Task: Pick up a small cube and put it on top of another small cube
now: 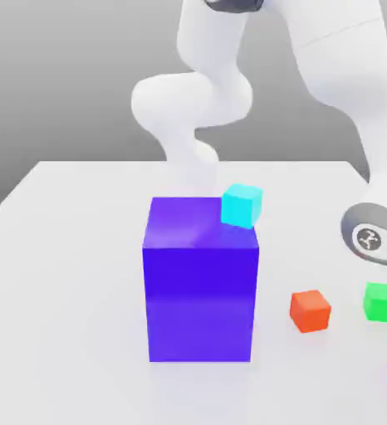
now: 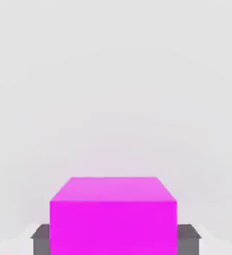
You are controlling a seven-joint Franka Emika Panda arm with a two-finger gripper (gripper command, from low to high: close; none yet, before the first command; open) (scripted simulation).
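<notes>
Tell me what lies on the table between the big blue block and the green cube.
The orange cube lies between the big blue block and the green cube on the white table, in the exterior view.

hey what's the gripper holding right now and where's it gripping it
The magenta cube, gripped by its two opposite side faces, with a dark finger against each side.

White counter against a plain grey backdrop

A flat white counter [image 1: 64, 274] is seen with its far edge set against a smooth grey wall [image 1: 64, 75] that is shaded from lighter above to darker below. Soft, even light is cast, and faint shadows are left on the surface.
</notes>
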